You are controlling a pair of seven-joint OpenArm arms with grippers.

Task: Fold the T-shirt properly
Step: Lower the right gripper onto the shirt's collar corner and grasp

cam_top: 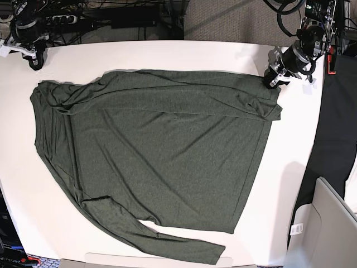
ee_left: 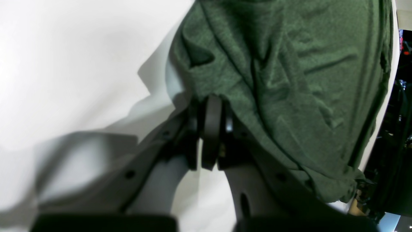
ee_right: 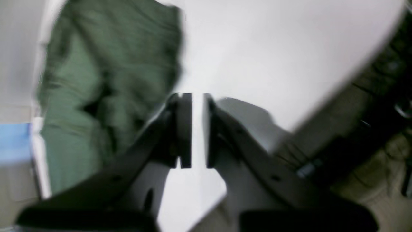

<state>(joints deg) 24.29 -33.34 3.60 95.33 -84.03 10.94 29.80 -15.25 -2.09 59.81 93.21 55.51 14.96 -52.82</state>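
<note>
A thin, heathered olive knit shirt (cam_top: pixel 156 151) is spread rumpled across the smooth white desk (cam_top: pixel 290 167), its 2 o'clock corner pinched by the left gripper (ee_left: pixel 210 129), while the right gripper (ee_right: pixel 197 129) is held slightly parted, empty.

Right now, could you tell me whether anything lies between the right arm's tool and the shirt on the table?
Nothing visible does. The right tool hangs over bare white table at the far corner, and only open tabletop separates it from the nearest edge of the shirt. The left tool is already at the shirt's edge.
</note>
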